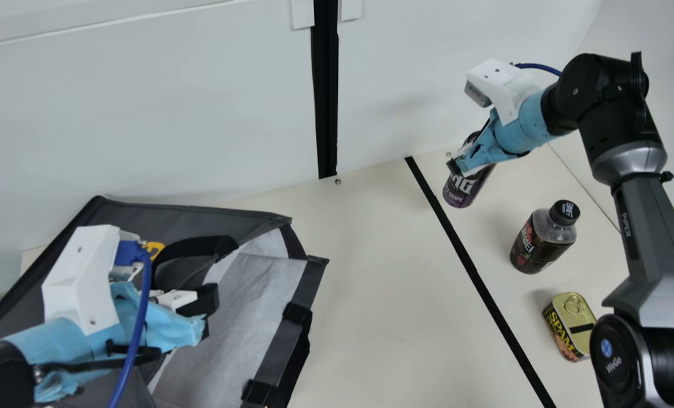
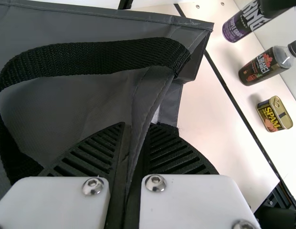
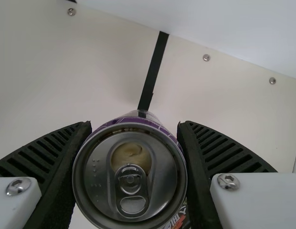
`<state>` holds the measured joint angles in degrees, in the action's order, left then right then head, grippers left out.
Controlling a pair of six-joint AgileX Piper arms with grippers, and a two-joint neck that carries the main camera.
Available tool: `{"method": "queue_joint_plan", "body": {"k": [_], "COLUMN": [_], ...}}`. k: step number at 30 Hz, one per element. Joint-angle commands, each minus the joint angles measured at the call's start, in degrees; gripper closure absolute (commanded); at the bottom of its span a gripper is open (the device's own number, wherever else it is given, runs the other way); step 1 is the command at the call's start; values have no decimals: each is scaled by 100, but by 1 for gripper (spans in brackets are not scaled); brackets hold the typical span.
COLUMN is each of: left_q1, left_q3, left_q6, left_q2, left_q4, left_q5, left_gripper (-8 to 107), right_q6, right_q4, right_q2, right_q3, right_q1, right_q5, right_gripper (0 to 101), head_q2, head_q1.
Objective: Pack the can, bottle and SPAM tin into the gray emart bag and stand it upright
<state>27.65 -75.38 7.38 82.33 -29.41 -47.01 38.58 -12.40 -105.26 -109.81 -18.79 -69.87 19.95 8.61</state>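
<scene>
Can (image 1: pixel 466 190), main view: the right gripper (image 1: pixel 468 163) is clasping it near the table's (image 1: pixel 371 283) far right corner.
Bottle (image 1: pixel 543 241), main view: it is standing upright toward the right edge, between can and SPAM tin (image 1: pixel 572 320).
SPAM tin, main view: it is sitting lid up, near the right edge.
Gray emart bag (image 1: pixel 200 216), main view: it is lying on the left side, its pale lining (image 1: pixel 251 294) showing.
Left gripper (image 2: pixel 136 128), left wrist view: it is pinching the bag's gray fabric, the black strap (image 2: pixel 90 58) looping beside it.
Right gripper (image 3: pixel 134 125), right wrist view: its fingers are pressing the can's sides, the pull-tab lid facing the camera.
</scene>
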Motion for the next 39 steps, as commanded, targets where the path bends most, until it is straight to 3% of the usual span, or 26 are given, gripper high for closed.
{"method": "queue_joint_plan", "body": {"k": [1,20,39], "left_q1": [0,0,0], "left_q3": [0,0,0], "left_q6": [0,0,0], "left_q2": [0,0,0], "left_q4": [0,0,0], "left_q5": [0,0,0], "left_gripper": [107,107,107], "right_q6": [120,1019,1939], "right_q4": [-9,-203,-613], "right_q2": [143,1373,2255], "right_q3": [226,1969,3289], "right_q1": [43,463,744], "right_q5": [-3,-3,-3], "right_gripper": [101,101,101], "head_q2": [5,5,5], "head_q1": [139,139,139]}}
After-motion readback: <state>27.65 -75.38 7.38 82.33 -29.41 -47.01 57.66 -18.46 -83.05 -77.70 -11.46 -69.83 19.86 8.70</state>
